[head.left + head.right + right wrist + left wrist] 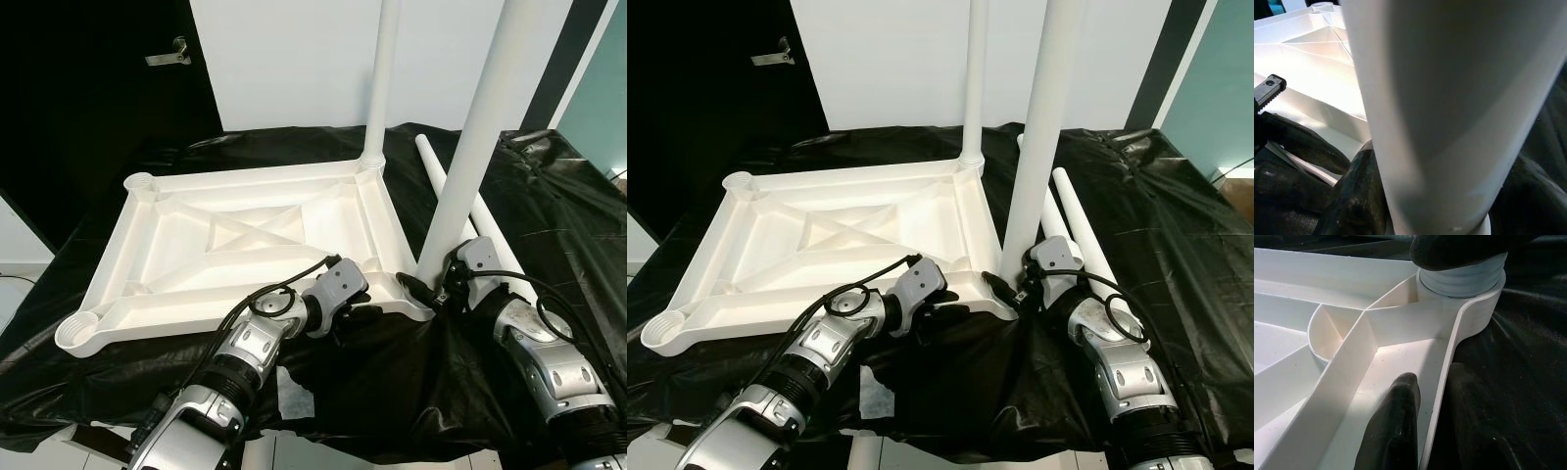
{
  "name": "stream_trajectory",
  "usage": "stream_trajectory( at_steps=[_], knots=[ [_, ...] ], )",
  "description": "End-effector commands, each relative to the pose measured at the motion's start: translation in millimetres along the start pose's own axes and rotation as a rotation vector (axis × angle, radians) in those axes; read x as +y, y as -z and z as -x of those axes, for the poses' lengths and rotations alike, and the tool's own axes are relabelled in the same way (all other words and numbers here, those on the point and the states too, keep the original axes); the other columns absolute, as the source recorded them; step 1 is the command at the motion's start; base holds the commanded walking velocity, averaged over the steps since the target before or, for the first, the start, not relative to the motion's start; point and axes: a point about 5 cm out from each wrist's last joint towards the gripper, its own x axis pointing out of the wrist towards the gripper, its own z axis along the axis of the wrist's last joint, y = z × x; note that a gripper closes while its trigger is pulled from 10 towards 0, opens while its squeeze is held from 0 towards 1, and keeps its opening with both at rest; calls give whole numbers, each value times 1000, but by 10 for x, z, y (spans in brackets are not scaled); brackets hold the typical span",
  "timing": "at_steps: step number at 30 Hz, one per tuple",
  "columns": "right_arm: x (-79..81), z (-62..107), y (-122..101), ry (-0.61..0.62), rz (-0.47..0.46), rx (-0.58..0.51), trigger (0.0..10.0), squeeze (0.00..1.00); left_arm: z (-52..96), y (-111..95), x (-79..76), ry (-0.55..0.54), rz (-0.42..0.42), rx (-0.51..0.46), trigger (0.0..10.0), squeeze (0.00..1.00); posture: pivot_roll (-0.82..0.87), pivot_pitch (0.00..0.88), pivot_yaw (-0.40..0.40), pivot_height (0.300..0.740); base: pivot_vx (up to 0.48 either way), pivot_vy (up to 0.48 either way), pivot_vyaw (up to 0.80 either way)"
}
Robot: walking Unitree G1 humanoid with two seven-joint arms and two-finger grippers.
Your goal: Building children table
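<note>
Tabletop (245, 245) lies upside down on black sheet (549, 215). Left gripper (1422, 431) pinches its near rim, one finger inside, one outside, just left of the corner socket. Right gripper (428, 292) clamps the base of the near leg (470, 147) standing in that socket. Second leg (380, 78) stands upright at the far corner; loose legs (460, 191) lie beyond the right gripper.

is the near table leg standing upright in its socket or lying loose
Upright: the near leg rises from the tabletop's near corner socket, right gripper at its base.
</note>
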Motion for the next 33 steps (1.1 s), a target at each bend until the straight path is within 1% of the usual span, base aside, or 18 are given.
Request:
stream_trajectory(
  at_steps=[1,5,6,7,9,13,16,22,23,24,26,27,28,29,30,31,32,33],
  knots=[
    [107,-42,143,-6,-4,80,0,0,-23,490,-248,100,138,172,10000,0,-44,7,-4,740,0,0,0],
    [146,-79,205,99,-79,86,0,0,-28,485,-251,101,138,170,10000,0,-44,5,-4,740,0,0,0],
    [175,-94,248,238,-136,77,0,0,-27,483,-248,100,136,171,10000,0,-43,2,-6,740,0,0,0],
    [175,-94,248,238,-136,77,0,0,-27,483,-248,100,136,171,10000,0,-43,2,-6,740,0,0,0],
    [264,-73,308,471,-217,61,0,0,-22,477,-233,95,136,170,10000,0,-37,1,-9,740,0,0,0],
    [345,-43,334,597,-248,54,0,0,-19,479,-232,95,136,170,10000,0,-37,1,-9,740,0,0,0],
    [338,-33,336,655,-250,52,0,0,-27,474,-234,98,134,171,10000,0,-45,0,-5,740,0,0,0],
    [304,-61,324,679,-252,57,0,0,-53,453,-235,96,134,164,10000,0,-58,0,-11,740,0,0,0],
    [306,-87,300,663,-236,52,8314,0,-66,447,-243,99,134,161,10000,0,-63,0,-13,740,0,0,0],
    [306,-103,274,649,-212,46,10000,0,-78,444,-255,102,136,159,10000,0,-70,0,-13,740,0,0,0],
    [307,-113,258,640,-196,43,10000,0,-85,443,-262,104,136,158,10000,0,-70,0,-13,740,0,0,0],
    [297,-115,238,623,-172,37,10000,157,-87,450,-271,106,137,158,10000,0,-74,0,-12,740,0,0,0],
    [297,-115,238,623,-172,37,10000,157,-87,450,-271,106,137,158,10000,0,-74,0,-12,740,0,0,0],
    [298,-123,221,561,-160,30,10000,1000,-86,457,-277,108,139,159,10000,0,-78,0,-11,740,0,0,0],
    [298,-123,221,561,-160,30,10000,1000,-86,457,-277,108,139,159,10000,0,-78,0,-11,740,0,0,0],
    [365,-147,167,412,-119,4,10000,1000,-81,465,-279,110,139,162,10000,0,-85,0,-6,740,0,0,0],
    [365,-147,167,412,-119,4,10000,1000,-81,465,-279,110,139,162,10000,0,-85,0,-6,740,0,0,0],
    [437,-141,130,260,-67,-9,10000,1000,-78,471,-279,113,139,165,10000,0,-88,0,-3,740,0,0,0]
  ],
)
